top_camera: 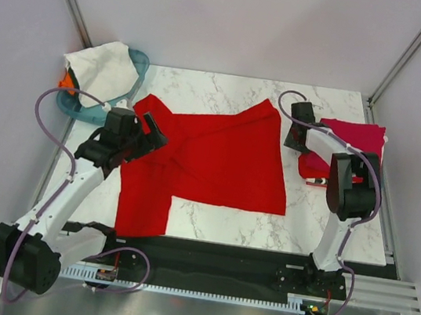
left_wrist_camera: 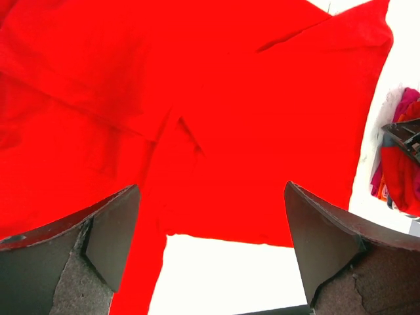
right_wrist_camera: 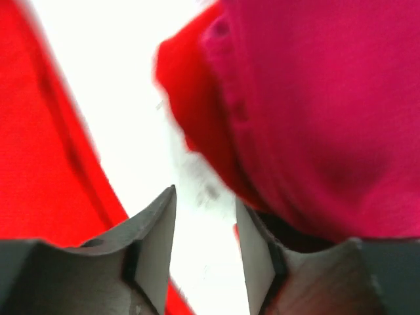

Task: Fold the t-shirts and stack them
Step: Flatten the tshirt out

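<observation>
A bright red t-shirt point(top_camera: 211, 154) lies spread on the marble table, partly folded, with one part hanging toward the near edge. It fills the left wrist view point(left_wrist_camera: 197, 98). My left gripper point(top_camera: 154, 133) hovers over its left side, jaws wide open and empty point(left_wrist_camera: 213, 243). A folded crimson-pink t-shirt point(top_camera: 352, 137) lies at the right on top of another red cloth point(right_wrist_camera: 190, 111). My right gripper point(top_camera: 297, 131) is low over bare table between the two shirts, jaws narrowly open with nothing between them point(right_wrist_camera: 205, 243). The white t-shirt point(top_camera: 103, 70) is heaped in the basket.
A teal plastic basket point(top_camera: 139, 64) stands at the far left corner with something orange point(top_camera: 66, 82) in it. Metal frame posts rise at both far corners. The black rail point(top_camera: 211, 257) runs along the near table edge.
</observation>
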Action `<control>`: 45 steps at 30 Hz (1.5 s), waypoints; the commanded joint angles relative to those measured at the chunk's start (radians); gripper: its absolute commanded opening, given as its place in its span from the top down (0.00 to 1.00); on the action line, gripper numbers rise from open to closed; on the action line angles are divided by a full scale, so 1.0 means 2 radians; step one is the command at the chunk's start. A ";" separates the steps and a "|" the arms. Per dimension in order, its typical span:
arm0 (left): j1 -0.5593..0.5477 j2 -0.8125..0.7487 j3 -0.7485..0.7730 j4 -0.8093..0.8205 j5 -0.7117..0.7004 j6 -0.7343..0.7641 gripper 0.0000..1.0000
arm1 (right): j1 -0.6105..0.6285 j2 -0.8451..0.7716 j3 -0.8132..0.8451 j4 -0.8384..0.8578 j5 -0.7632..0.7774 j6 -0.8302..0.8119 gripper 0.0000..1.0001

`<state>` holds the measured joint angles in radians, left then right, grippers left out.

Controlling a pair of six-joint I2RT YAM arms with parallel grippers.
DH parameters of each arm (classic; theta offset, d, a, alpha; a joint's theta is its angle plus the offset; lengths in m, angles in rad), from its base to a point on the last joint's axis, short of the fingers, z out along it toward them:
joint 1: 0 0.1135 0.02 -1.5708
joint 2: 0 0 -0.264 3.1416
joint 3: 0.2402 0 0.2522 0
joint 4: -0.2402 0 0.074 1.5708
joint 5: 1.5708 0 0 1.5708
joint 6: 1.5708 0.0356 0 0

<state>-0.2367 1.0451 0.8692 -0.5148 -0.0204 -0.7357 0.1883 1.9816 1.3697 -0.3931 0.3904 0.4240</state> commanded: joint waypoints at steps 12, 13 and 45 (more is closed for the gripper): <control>0.006 -0.048 0.009 -0.026 0.018 0.040 0.03 | 0.009 0.014 0.045 0.032 -0.126 -0.006 0.45; 0.006 -0.049 0.011 -0.027 0.016 0.046 0.03 | 0.009 0.021 0.050 0.030 -0.125 -0.007 0.44; 0.006 -0.021 -0.001 -0.057 0.016 0.083 0.04 | -0.007 0.155 0.340 -0.126 0.027 0.010 0.59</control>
<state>-0.2302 0.9871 0.8940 -0.6247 0.0029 -0.5968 0.1707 2.3573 2.0373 -0.6075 0.4862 0.4473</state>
